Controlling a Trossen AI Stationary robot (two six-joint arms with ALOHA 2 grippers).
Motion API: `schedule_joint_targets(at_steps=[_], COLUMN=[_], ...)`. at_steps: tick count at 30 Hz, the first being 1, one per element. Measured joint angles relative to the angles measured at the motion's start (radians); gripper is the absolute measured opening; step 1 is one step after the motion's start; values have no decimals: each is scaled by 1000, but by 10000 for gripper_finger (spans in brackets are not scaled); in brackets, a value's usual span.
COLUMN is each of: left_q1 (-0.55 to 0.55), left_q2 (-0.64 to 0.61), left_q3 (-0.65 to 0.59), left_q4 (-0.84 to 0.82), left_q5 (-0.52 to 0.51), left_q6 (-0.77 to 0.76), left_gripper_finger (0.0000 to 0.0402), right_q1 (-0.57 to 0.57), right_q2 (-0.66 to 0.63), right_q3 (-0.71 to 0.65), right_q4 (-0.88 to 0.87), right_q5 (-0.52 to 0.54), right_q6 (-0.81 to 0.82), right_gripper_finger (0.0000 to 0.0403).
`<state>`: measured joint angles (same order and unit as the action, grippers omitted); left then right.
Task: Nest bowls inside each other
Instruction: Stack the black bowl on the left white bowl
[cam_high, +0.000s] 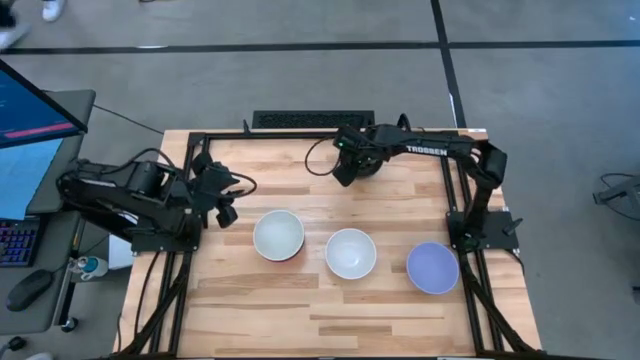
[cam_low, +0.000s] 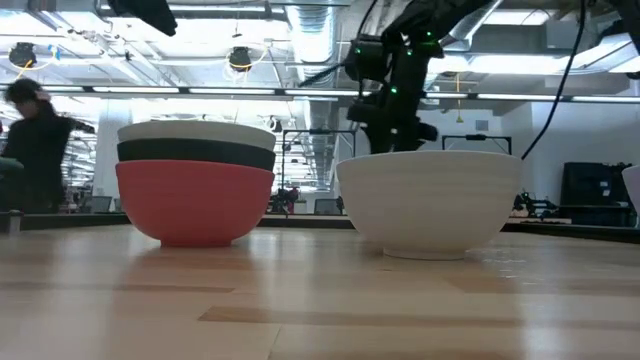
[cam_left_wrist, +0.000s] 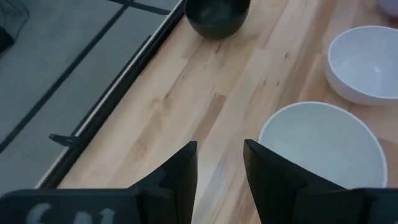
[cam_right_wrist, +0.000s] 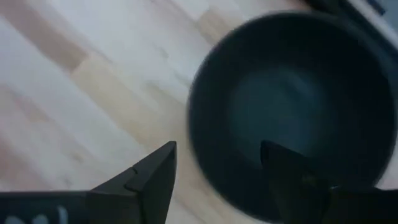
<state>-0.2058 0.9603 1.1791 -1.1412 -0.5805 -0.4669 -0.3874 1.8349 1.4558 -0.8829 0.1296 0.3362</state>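
Resting folded at the table's left edge, the left gripper (cam_high: 224, 199) has its fingers slightly parted, holding nothing. All bowls sit upright, mouths up: a stack (cam_high: 278, 236) of white in black in red, a lone white bowl (cam_high: 351, 253), then the lavender-blue bowl (cam_high: 433, 268). At the far edge, the outstretched right gripper (cam_right_wrist: 217, 163) hangs open, its fingers astride the black bowl's (cam_right_wrist: 292, 118) rim.

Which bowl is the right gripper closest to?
The black bowl at the table's far edge. The right gripper hovers over its rim, while the white stack, single white bowl and lavender bowl sit nearer the front.
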Motion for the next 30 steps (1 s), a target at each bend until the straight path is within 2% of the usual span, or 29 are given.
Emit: schedule_joint_targets(at_steps=[4,6,17,30], left_q1=[20,30,86,95], left_q2=[2,3,8,8], left_q3=[-5,-5,-5,-5], left_q4=[3,7,8,8], left_q5=[22,26,49,53], left_q6=[0,4,17,21], left_gripper_finger=[122,122,122,122], right_q1=[-13,-7,28,32], right_q2=[27,37,37,86], right_q3=[-3,4,2,-3], right_q4=[-29,18,30,50], right_q5=[-2,-24,-38,-50], right_q6=[-24,-22,-8,5], right_gripper_finger=[255,255,255,255])
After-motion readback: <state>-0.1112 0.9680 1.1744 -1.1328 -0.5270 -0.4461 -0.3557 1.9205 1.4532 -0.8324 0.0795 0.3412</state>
